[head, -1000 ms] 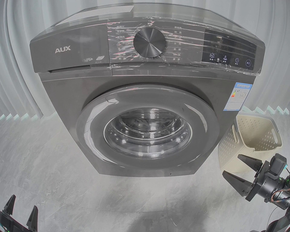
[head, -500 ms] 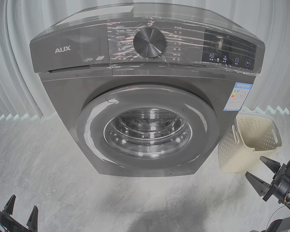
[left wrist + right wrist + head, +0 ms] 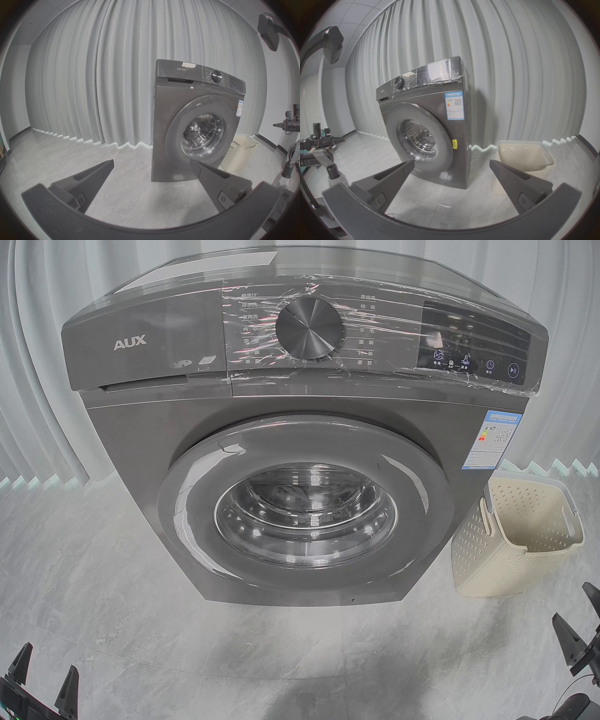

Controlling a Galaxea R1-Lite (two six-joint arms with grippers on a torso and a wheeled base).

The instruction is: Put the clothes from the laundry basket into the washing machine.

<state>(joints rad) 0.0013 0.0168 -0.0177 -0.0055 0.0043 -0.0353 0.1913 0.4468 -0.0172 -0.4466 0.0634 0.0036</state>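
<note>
The grey washing machine point(image 3: 300, 427) stands in front of me with its round door point(image 3: 305, 509) shut; it also appears in the left wrist view as washing machine point(image 3: 197, 122) and in the right wrist view as washing machine point(image 3: 425, 125). A cream laundry basket point(image 3: 519, 534) sits on the floor at the machine's right side, and no clothes show inside the laundry basket point(image 3: 523, 156). My left gripper point(image 3: 44, 674) hangs open at the lower left, well short of the machine. My right gripper point(image 3: 584, 621) is open at the lower right edge, just below the basket. Both hold nothing.
Pale curtains point(image 3: 37, 365) hang behind the machine. Grey marbled floor point(image 3: 187, 640) lies open in front of the machine. Plastic film point(image 3: 375, 334) wraps the control panel.
My right gripper has drawn back down and to the right, away from the basket, toward the frame's edge. The left gripper, machine and basket are unchanged.
</note>
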